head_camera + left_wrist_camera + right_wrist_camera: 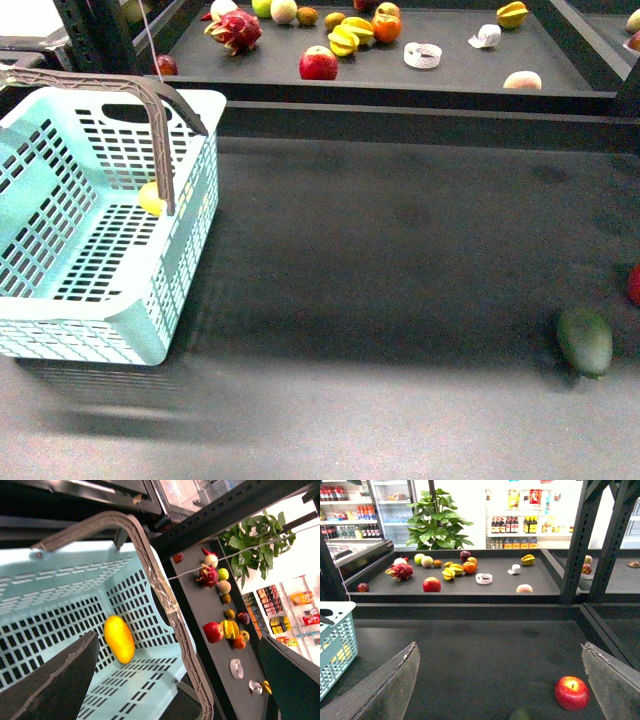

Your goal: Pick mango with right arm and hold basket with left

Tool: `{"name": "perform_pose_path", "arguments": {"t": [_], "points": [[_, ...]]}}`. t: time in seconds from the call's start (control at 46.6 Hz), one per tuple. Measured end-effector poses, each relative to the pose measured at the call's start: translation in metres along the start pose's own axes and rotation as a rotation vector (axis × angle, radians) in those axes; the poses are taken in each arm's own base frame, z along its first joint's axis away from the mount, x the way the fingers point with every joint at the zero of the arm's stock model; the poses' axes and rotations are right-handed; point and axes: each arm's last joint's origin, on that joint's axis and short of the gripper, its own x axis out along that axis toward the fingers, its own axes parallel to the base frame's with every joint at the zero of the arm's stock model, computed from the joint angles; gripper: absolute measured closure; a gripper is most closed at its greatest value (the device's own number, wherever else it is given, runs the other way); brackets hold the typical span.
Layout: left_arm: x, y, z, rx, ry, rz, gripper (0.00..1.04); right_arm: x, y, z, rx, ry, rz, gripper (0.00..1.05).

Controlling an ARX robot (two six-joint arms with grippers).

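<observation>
One mango [119, 639] lies inside the basket [180, 290], on its slotted floor close to a slotted wall; in the front view it shows only as a yellow patch behind the raised brown-grey handle [150, 110]. The basket stands on the dark surface [400, 260] at the left of the front view, turquoise, with an oval hand hole in its far wall.

The left hand [165, 680] hovers over the basket's open top, its two dark fingers [50, 680] spread wide with nothing between them; the mango is seen in the gap below them, untouched. The right hand [500, 690] is likewise spread apart and empty, held above the bare surface, with a red apple [572, 693] lying close to one finger. Neither arm shows in the front view.

A dark green oval fruit [585, 340] rests on the surface at the right of the front view, well apart from the basket. Beyond the surface, a black shelf [450, 75] carries scattered fruit: a dragon fruit [235, 30], another red apple [318, 63], yellow star-shaped fruits [350, 35], an orange [386, 27] and a roll of white tape [422, 55]. A leafy potted plant [437, 522] and store shelves with bottles stand behind it in the right wrist view.
</observation>
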Motion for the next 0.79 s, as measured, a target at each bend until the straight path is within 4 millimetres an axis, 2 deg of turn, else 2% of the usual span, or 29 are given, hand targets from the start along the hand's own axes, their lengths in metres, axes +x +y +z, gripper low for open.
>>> {"name": "perform_pose_path", "arguments": {"t": [0.129,0.214,0.279,0.686,0.793], "points": [[-0.03,0.036,0.024,0.09,-0.07,0.004,0.06,0.0,0.0,0.0,0.0,0.0,0.001,0.08],[-0.04,0.063,0.028,0.122,-0.073,0.022,0.06,0.0,0.0,0.0,0.0,0.0,0.0,0.08],[-0.043,0.074,0.029,0.136,-0.073,0.039,0.06,0.0,0.0,0.0,0.0,0.0,0.0,0.08],[-0.044,0.076,0.029,0.16,-0.069,0.036,0.06,0.0,0.0,0.0,0.0,0.0,0.0,0.08],[-0.055,0.079,0.025,0.501,0.06,-0.375,0.28,0.0,0.0,0.0,0.0,0.0,-0.001,0.08]]}}
